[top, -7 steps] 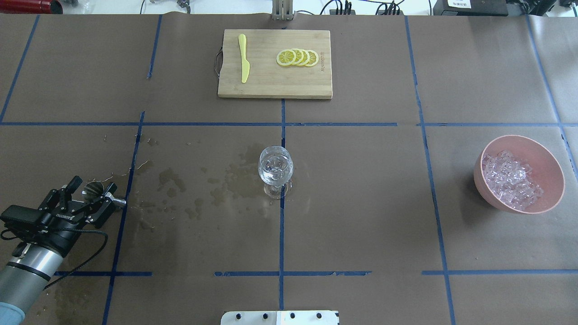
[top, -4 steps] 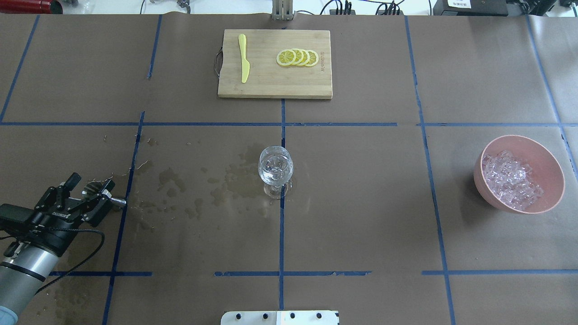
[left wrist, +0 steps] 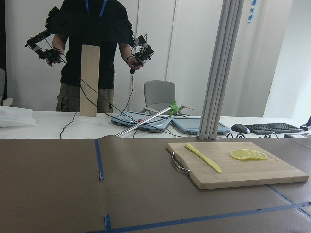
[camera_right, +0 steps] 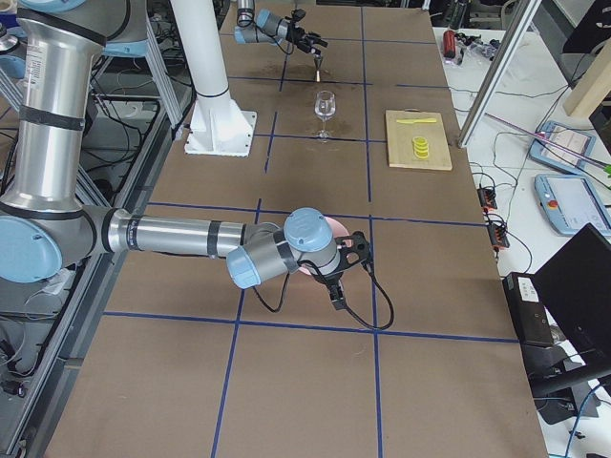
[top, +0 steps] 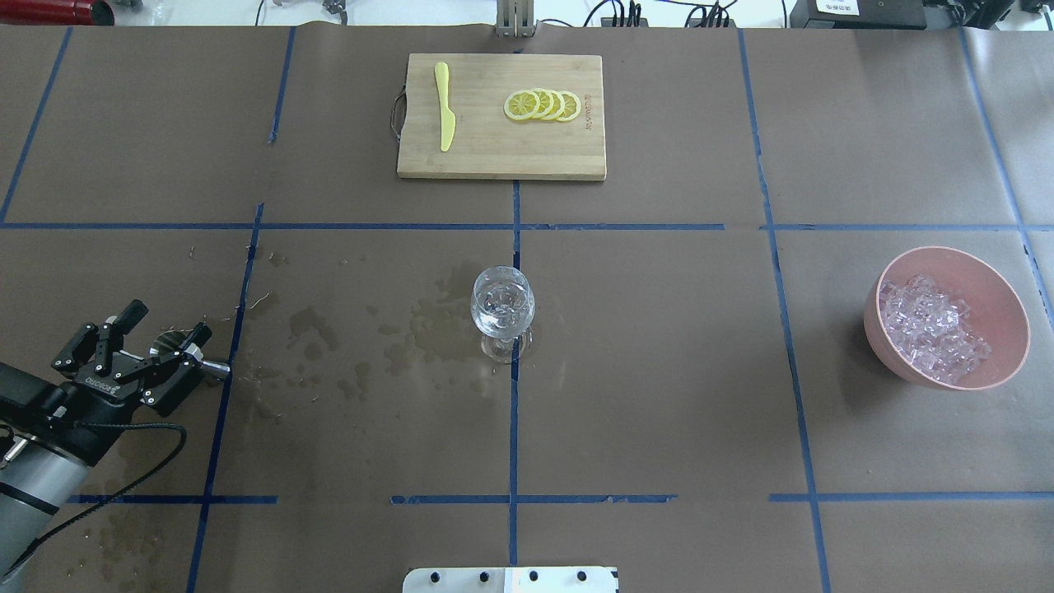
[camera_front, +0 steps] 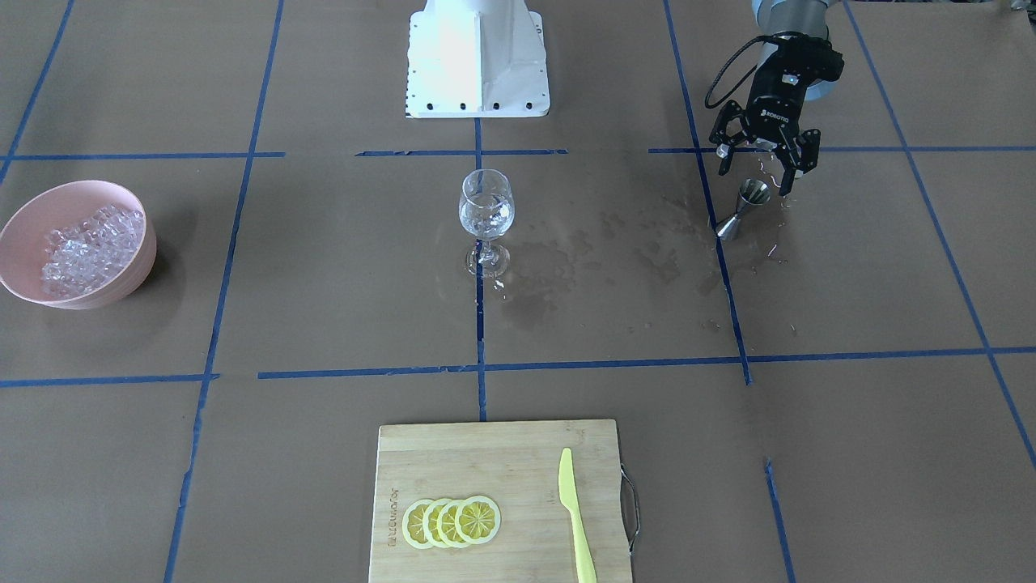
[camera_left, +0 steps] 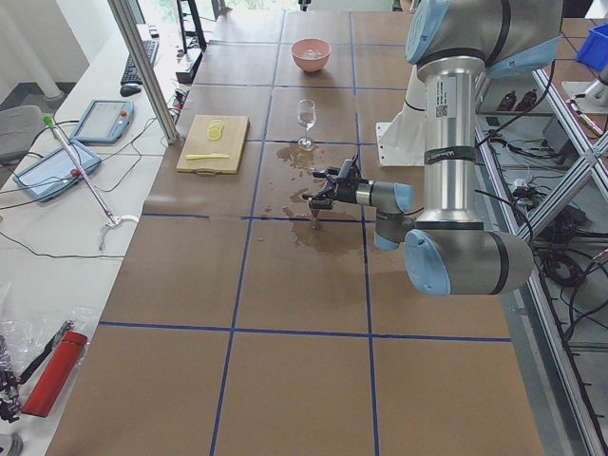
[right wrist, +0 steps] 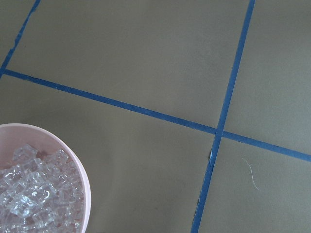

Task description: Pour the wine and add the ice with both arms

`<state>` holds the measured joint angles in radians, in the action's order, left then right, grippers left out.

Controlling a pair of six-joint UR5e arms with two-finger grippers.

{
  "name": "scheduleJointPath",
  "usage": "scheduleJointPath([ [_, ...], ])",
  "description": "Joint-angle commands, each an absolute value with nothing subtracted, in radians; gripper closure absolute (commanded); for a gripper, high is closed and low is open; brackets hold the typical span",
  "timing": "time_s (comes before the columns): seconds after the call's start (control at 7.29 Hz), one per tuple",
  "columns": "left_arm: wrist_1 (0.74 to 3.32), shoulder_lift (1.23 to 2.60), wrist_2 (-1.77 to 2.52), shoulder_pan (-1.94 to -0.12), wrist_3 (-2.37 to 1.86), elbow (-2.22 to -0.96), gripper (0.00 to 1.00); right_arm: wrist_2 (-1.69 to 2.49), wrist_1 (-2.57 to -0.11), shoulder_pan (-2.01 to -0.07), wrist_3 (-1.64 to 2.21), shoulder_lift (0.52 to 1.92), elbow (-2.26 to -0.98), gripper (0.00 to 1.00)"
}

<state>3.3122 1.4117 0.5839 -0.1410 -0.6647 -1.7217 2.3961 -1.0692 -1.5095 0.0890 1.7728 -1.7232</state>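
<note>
A clear stemmed wine glass (top: 502, 309) stands at the table's middle with clear contents in its bowl; it also shows in the front view (camera_front: 486, 206). The ice (top: 935, 329) is heaped in a pink bowl (top: 992, 276) at the right. A steel jigger (camera_front: 745, 209) stands upright at the left. My left gripper (top: 165, 325) is open and empty, just behind and above the jigger, also seen in the front view (camera_front: 761, 172). My right gripper (camera_right: 348, 272) shows only in the exterior right view, by the bowl; it is open and empty. Its wrist view shows the ice (right wrist: 34, 199).
A wooden cutting board (top: 502, 156) at the far middle holds a yellow knife (top: 445, 107) and lemon slices (top: 543, 105). Wet stains (top: 412, 329) spread over the brown paper between jigger and glass. The white robot base (camera_front: 477, 57) stands at the near edge.
My left gripper has risen a little, still close to the jigger, and stays open. The jigger, glass and bowl have not moved.
</note>
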Motion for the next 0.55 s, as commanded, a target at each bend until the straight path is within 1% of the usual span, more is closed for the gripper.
scheduleJointPath([
  [0.0, 3.300, 1.408, 0.777, -0.306, -0.574, -1.730, 0.01, 2.396, -1.069, -1.509, 0.089, 1.773, -1.724, 0.00],
  [0.14, 3.246, 1.408, 0.904, -0.409, -0.545, -1.739, 0.01, 2.396, -1.069, -1.509, 0.089, 1.773, -1.723, 0.00],
  [0.41, 3.020, 1.417, 1.244, -0.634, -0.472, -1.763, 0.01, 2.396, -1.069, -1.509, 0.087, 1.773, -1.723, 0.00],
])
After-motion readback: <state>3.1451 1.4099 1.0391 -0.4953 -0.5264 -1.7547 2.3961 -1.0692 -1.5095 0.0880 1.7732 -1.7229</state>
